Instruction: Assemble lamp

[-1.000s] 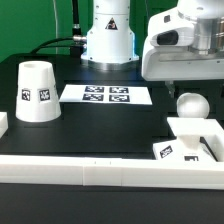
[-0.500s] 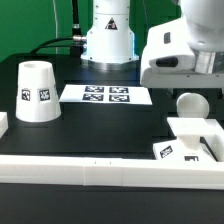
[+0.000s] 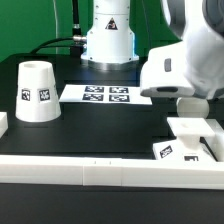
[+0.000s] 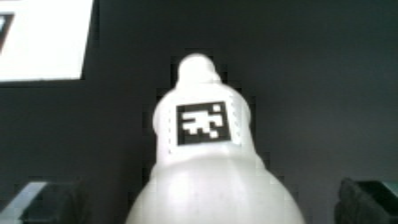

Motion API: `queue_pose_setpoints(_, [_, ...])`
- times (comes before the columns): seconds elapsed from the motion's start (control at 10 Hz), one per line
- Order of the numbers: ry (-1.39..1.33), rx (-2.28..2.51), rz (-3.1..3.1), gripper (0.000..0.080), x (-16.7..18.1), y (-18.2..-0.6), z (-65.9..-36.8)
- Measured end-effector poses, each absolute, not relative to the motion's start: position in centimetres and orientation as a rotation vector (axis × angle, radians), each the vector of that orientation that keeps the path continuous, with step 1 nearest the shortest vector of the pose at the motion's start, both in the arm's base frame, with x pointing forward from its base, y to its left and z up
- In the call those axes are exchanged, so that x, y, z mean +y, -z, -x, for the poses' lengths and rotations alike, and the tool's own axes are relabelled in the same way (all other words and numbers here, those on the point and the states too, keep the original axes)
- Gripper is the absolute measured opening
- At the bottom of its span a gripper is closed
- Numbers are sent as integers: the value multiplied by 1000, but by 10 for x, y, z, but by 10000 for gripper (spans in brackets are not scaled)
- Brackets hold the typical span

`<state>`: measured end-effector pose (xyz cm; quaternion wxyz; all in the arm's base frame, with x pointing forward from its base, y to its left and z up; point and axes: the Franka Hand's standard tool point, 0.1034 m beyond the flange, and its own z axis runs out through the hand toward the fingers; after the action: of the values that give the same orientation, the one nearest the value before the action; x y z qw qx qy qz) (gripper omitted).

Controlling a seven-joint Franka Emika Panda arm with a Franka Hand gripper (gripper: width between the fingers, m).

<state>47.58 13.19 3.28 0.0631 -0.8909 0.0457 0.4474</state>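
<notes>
White bulb (image 4: 210, 150) centred between tips of spread pincer (image 4: 199, 203), untouched | arm low over it, beside base (image 3: 197, 131)

Own arm base (image 3: 108, 38) stands upright at back. Own wrist housing (image 3: 178, 70) hangs low at exterior view's right, large in frame, its top cut by picture edge. There it hides fingers. In wrist view my gripper (image 4: 199, 200) shows two dark fingertips (image 4: 25, 200) far apart, jaws spread wide.
</notes>
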Motion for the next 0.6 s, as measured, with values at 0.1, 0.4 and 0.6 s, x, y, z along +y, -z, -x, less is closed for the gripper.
queue_pose_setpoints(0.1, [-1416, 131, 2661, 699, 131, -29, -472])
queue_pose_setpoints(0.4, [-1377, 133, 2681, 699, 132, -16, -471])
queue_pose_setpoints(0.6, [-1365, 135, 2689, 699, 134, -8, -467])
